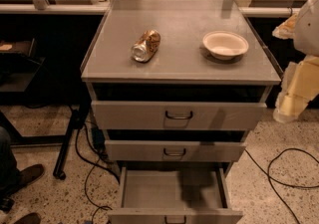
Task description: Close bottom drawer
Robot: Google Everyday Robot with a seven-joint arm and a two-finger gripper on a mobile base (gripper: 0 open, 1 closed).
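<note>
bottom drawer [149, 190] pulled well out at cabinet foot. end effector [290, 102] hangs off to the right above tabletop height, well apart; open or closed, cannot tell. risks: off-centre push skews drawer; floor cable [269, 170] snags arm.

Far right of your view, you see the robot's arm [310, 21]: a smooth, rounded white shell on top, then cream-yellow blocky segments with flat faces below. The pale gripper [286, 108] is its lowest part, at mid-height by that edge.
</note>
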